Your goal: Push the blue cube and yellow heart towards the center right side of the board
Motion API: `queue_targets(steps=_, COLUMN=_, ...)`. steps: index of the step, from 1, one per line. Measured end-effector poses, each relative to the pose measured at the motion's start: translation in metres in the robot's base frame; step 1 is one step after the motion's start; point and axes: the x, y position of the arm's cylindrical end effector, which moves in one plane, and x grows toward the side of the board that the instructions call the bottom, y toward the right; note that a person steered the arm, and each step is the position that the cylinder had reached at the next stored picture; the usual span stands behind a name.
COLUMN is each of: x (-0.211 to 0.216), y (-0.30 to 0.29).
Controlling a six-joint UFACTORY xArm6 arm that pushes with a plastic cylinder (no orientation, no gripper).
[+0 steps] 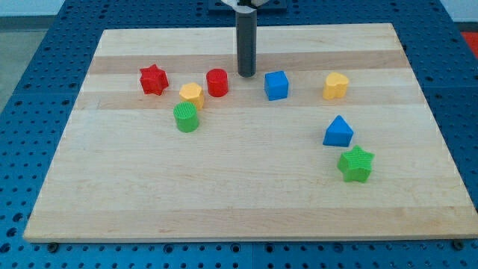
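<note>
The blue cube (276,85) sits on the wooden board (246,194) in the upper middle. The yellow heart (335,86) lies to its right, a short gap away. My tip (246,74) is the lower end of a dark rod, just left of the blue cube and slightly above it in the view, not touching it. It stands between the blue cube and the red cylinder (217,82).
A red star (154,80) is at the upper left. A yellow block (191,95) touches a green cylinder (186,117) below it. A blue triangle (338,132) and a green star (355,164) lie at the right. Blue pegboard surrounds the board.
</note>
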Motion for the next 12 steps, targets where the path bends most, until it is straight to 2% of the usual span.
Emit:
queue_targets(steps=3, x=0.05, y=0.007)
queue_targets(steps=6, x=0.042, y=0.008)
queue_targets(steps=12, x=0.037, y=0.059)
